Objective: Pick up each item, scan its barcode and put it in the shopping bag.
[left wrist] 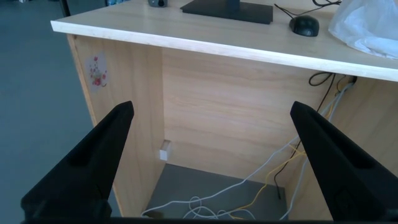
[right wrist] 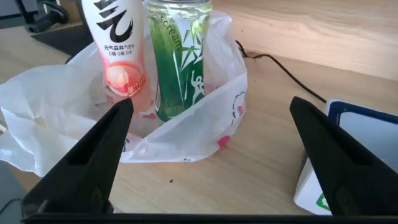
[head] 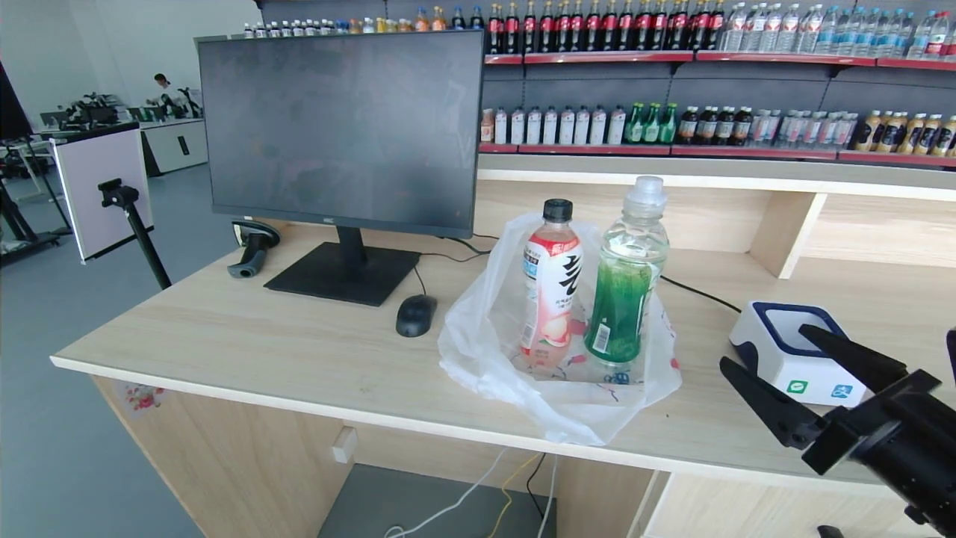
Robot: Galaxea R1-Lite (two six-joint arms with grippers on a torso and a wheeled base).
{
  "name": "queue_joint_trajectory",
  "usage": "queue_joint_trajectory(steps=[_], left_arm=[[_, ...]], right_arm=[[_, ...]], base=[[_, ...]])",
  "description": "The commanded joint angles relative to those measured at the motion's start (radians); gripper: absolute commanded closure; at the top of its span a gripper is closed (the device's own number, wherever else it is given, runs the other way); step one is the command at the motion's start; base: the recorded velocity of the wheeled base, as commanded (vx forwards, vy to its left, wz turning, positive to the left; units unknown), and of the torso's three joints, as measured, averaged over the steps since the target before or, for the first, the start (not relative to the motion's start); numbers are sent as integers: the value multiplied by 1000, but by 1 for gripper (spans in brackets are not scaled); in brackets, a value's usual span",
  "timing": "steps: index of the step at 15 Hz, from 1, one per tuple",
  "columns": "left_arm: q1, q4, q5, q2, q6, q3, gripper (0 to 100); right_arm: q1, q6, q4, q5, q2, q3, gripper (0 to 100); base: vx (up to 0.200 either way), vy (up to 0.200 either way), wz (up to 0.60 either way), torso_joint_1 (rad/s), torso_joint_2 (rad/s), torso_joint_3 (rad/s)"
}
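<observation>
Together in shopping bag [head: 478, 340]: pink bottle [head: 551, 284]; green bottle [head: 624, 299]

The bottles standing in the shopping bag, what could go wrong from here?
1. The pink bottle and green bottle stand upright, side by side in the loose shopping bag; a nudge from the open right gripper nearby could topple either.
2. The scanner sits right by that gripper; a swing might knock it.
3. The left gripper hangs open below the counter; moving it forward might hit the edge.
</observation>
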Motion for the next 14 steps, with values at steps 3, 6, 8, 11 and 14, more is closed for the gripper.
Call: queue_joint_trajectory(steps=[3, 6, 8, 11, 14], left_arm=[[0, 0, 2, 0, 0, 0, 0], [0, 0, 0, 0, 0, 0, 0], [0, 0, 2, 0, 0, 0, 0], [0, 0, 2, 0, 0, 0, 0], [0, 0, 0, 0, 0, 0, 0]], right_arm=[[18, -80, 333, 32, -402, 17, 0], [20, -103, 566, 40, -578, 25, 0], [20, -111, 815, 40, -758, 25, 0], [18, -129, 1046, 37, -943, 17, 0], [-14, -149, 1218, 33, -1100, 25, 0]], base=[[0, 0, 0, 0, 0, 0], [0, 0, 0, 0, 0, 0], [0, 0, 0, 0, 0, 0], [0, 0, 0, 0, 0, 0], [0, 0, 0, 0, 0, 0]])
